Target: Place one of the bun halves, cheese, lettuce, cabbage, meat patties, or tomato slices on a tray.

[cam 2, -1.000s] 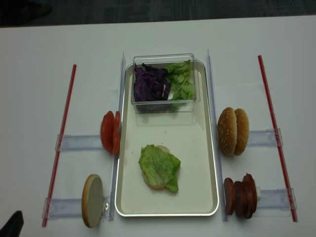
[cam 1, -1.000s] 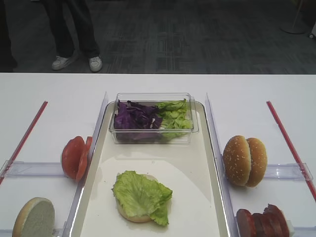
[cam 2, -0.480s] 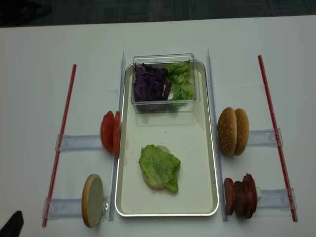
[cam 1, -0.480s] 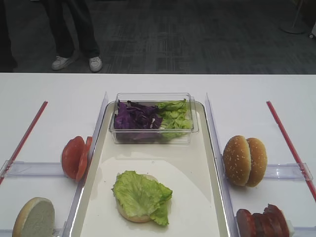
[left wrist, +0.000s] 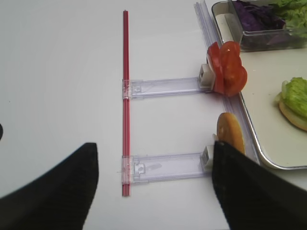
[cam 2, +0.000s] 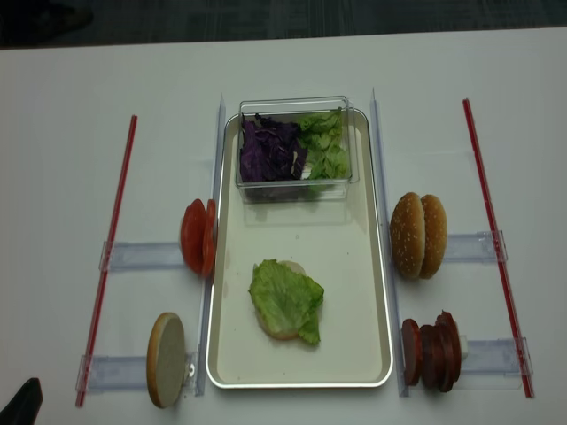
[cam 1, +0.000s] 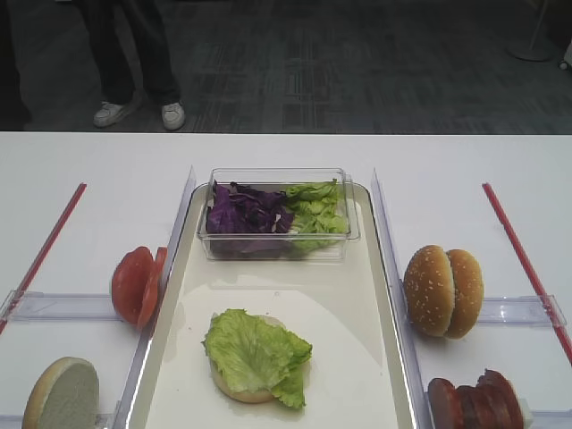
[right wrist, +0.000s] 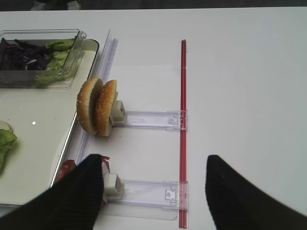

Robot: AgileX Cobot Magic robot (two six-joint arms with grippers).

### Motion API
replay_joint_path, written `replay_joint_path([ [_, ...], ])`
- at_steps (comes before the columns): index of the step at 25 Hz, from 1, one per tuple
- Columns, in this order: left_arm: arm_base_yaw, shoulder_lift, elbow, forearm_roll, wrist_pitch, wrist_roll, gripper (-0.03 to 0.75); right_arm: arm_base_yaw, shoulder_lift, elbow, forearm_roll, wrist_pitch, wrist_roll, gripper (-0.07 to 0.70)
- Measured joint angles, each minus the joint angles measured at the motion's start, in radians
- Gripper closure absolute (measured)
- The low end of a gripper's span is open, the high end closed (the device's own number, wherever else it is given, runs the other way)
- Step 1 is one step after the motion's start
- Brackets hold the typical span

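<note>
On the cream tray lies a pale bun half with a lettuce leaf on top. Two sesame bun halves and the meat patties stand on edge right of the tray. Tomato slices and one more bun half stand on edge to its left. My left gripper is open above the table beside that bun half. My right gripper is open and empty, right of the patties. No cheese shows.
A clear tub at the tray's far end holds purple cabbage and green leaves. Clear plastic rails carry the standing food. Red strips run along both sides. A person's legs stand beyond the table.
</note>
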Motion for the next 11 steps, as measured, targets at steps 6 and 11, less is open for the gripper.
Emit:
replay_joint_path([
  [6,0.000,0.000,0.000,0.000,0.000,0.000,0.240,0.000,0.000,0.000,0.000,0.000,0.000,0.145],
  [11,0.000,0.000,0.000,0.000,0.000,0.000,0.240,0.000,0.000,0.000,0.000,0.000,0.000,0.145],
])
